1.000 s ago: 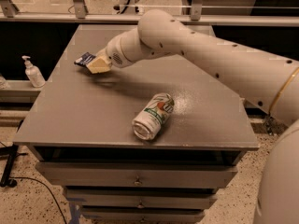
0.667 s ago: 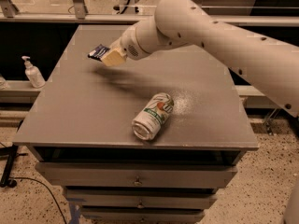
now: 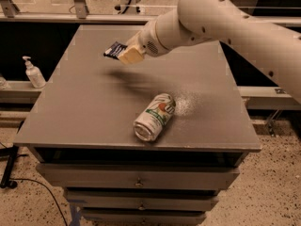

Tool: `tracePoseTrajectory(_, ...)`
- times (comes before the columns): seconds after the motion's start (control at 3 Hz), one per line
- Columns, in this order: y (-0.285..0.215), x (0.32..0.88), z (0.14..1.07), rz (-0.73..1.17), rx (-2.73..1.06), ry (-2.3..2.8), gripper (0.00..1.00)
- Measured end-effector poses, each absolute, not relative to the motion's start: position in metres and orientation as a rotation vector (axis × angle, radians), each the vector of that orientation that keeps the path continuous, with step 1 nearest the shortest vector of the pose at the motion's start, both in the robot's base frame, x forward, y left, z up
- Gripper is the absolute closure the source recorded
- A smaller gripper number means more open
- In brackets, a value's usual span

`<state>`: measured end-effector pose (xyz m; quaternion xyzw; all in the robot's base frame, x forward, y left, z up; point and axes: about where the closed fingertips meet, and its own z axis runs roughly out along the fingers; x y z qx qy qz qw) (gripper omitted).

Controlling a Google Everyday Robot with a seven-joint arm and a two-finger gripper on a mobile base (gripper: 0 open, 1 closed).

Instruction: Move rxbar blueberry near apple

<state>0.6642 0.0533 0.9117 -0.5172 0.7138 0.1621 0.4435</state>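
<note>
The bar [image 3: 114, 49] is clamped in the gripper [image 3: 124, 54], its dark end sticking out toward 10 o'clock, raised above the far left part of the desk [image 3: 80, 112]. A blurred shadow lies on the surface beneath it. The arm [image 3: 221, 18] comes in from 2 o'clock. A can [image 3: 154, 117] lies on its side at 5 o'clock from the bar, well apart. A pump bottle [image 3: 33, 73] stands off the desk at 9 o'clock
</note>
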Motion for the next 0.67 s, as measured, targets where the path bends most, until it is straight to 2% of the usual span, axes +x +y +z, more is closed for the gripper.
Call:
tracePoseTrajectory(0.33, 0.021, 0.673, 0.908, 0.334, -1.22, 1.803, 1.0)
tracePoseTrajectory(0.67, -0.042, 0.695, 0.9, 0.235, -1.114, 1.831, 1.0)
